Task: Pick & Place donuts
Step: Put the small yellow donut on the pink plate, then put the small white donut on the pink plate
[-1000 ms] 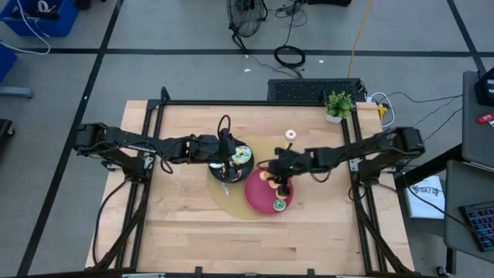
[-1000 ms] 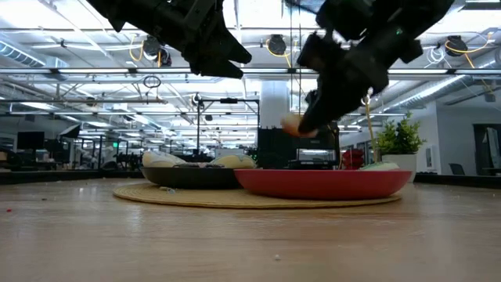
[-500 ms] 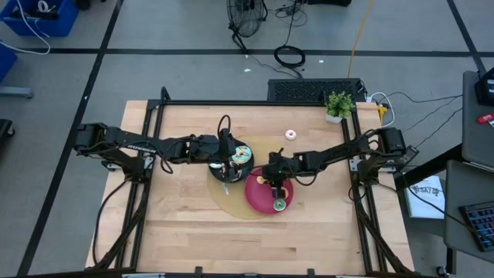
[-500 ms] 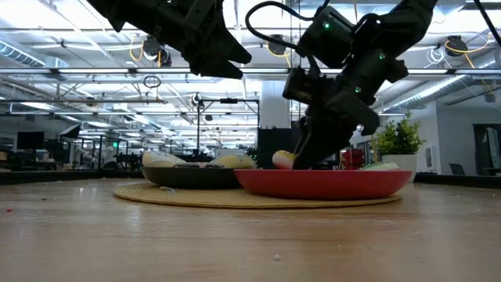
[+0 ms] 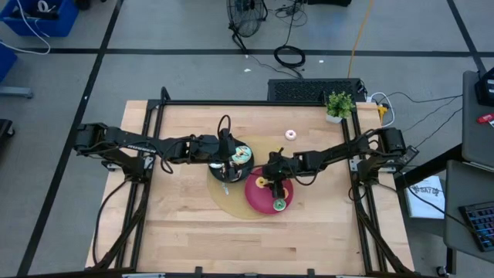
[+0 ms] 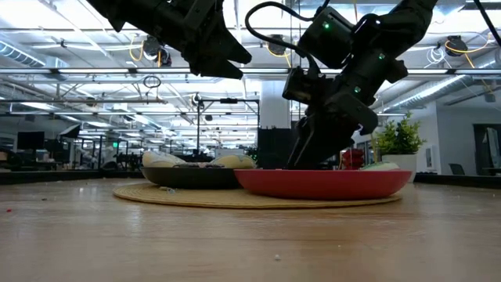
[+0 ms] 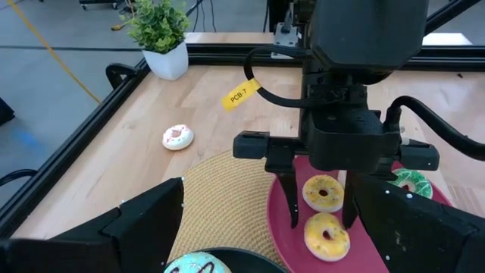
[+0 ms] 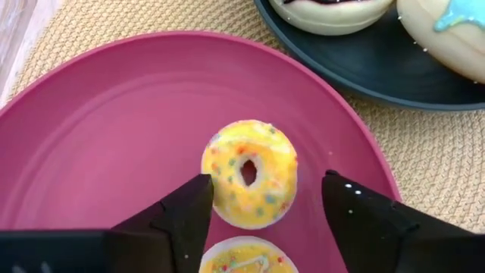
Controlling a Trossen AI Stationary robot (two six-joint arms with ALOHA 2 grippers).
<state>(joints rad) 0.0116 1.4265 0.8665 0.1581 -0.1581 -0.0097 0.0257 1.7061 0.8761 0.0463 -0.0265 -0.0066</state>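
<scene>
Right gripper [image 8: 261,220] now stands open over the red plate [image 8: 114,136], its yellow donut [image 8: 248,182] just released onto it; that placement looks done.

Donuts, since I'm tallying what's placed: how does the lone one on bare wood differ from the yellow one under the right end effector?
The lone donut is pale with pink icing; the yellow donut has sprinkles. The lone donut lies on bare table; the yellow donut lies on the red plate. Both lie flat.
</scene>
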